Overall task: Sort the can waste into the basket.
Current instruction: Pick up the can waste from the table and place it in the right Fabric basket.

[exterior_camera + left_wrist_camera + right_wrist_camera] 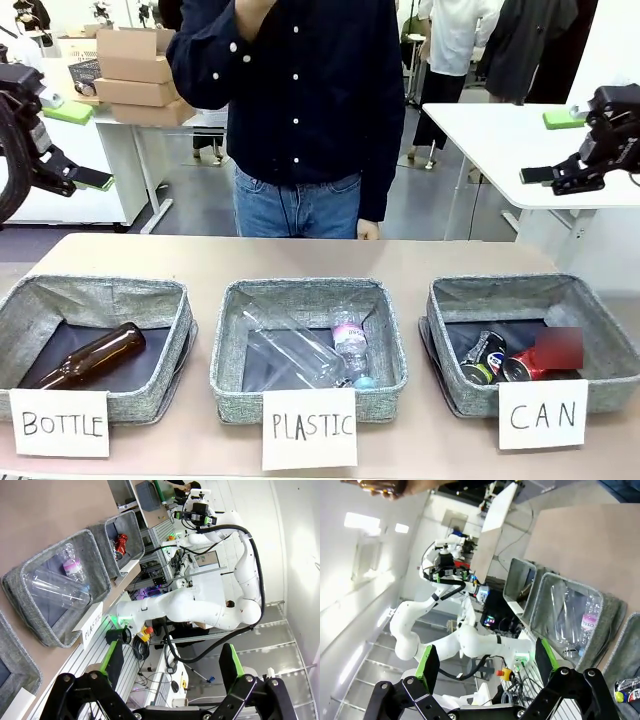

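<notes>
Two sets of jaws, both spread wide and empty, raised clear of the table.

My left gripper (pixel 88 180) and right gripper (pixel 545 176) hang high at either side, well apart from the bins, likely parked because nothing is left out to grasp. Below the right one, the red can (pixel 527 367) and the dark can (pixel 484 358) lie side by side inside the basket (pixel 600 345) carded "CAN", so I judge the sorting finished.
</notes>
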